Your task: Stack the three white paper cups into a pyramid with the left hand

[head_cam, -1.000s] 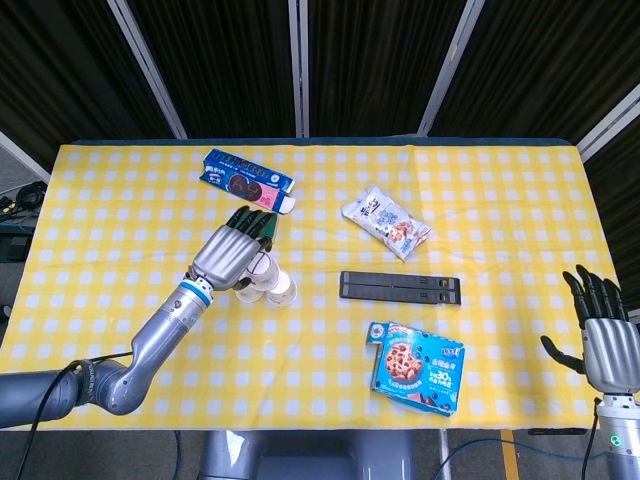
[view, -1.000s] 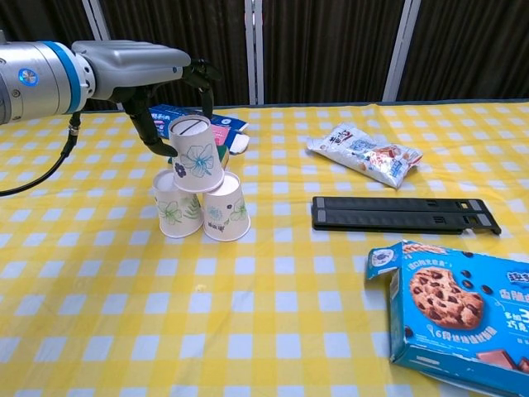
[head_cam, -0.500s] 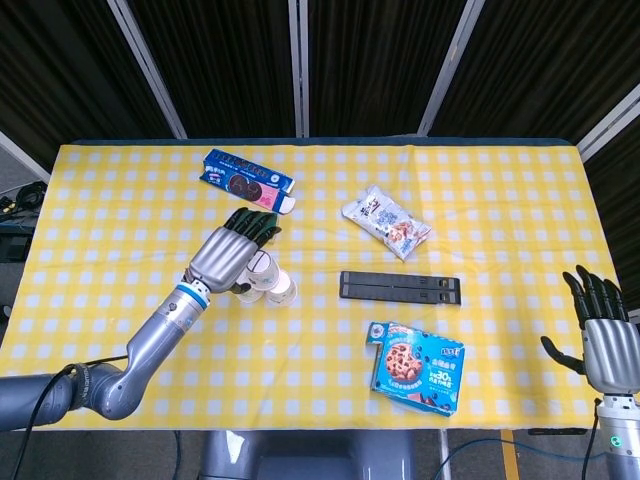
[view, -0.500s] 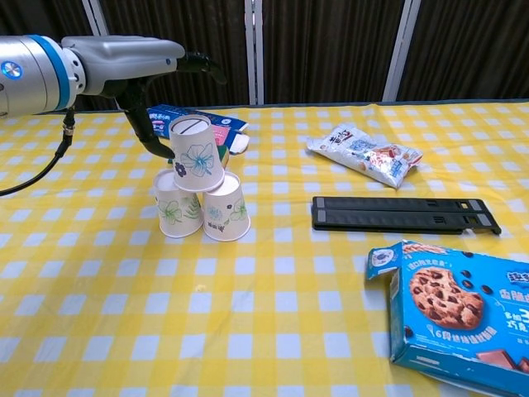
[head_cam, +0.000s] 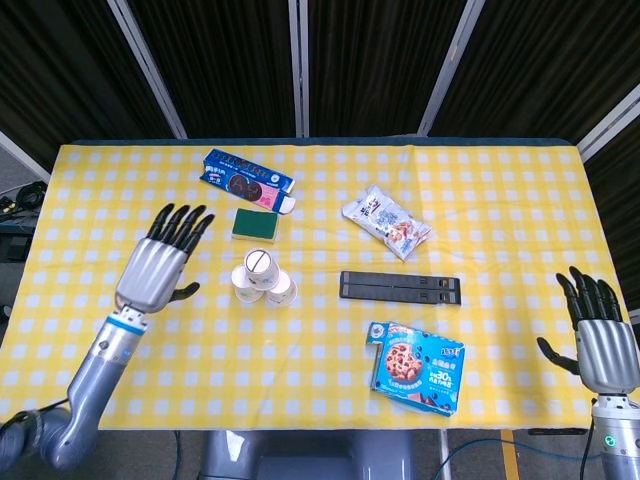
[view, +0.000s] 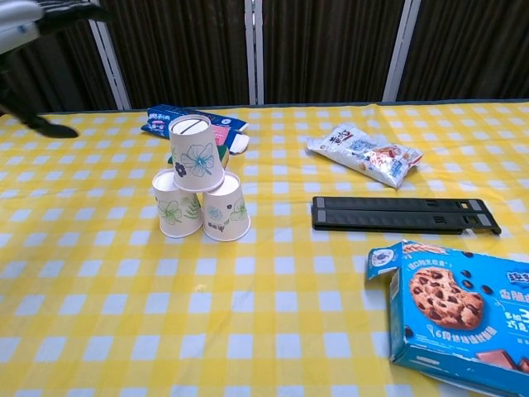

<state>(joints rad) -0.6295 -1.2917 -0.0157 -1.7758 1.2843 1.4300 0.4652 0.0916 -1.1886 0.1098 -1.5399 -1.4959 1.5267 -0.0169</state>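
Silver left hand (head_cam: 160, 262) is spread, fingers apart, holding nothing, hovering over the yellow check worktop (head_cam: 90, 200). Cup pyramid (view: 198, 192) sits to its right, apart from it, no contact; in the chest view only a blurred edge of that hand shows at top left.

Pyramid: two white paper cups upside down and side by side, touching, third cup (view: 196, 154) upside down across their tops, tilted a little. Looks stacked, so I'd judge the task done or nearly so; the only move I'd expect is a nudge to straighten the top cup. For that the left hand is the nearer one by far, and reach is straight right from it.

Behind the cups, toward the back of the table: green sponge (head_cam: 255, 222) and blue snack box (head_cam: 246, 178). Further right: black bar (head_cam: 401, 288), snack bag (head_cam: 386, 221), cookie box (head_cam: 418, 365).

Right hand (head_cam: 601, 339) is far across, spread, empty, well apart from everything.
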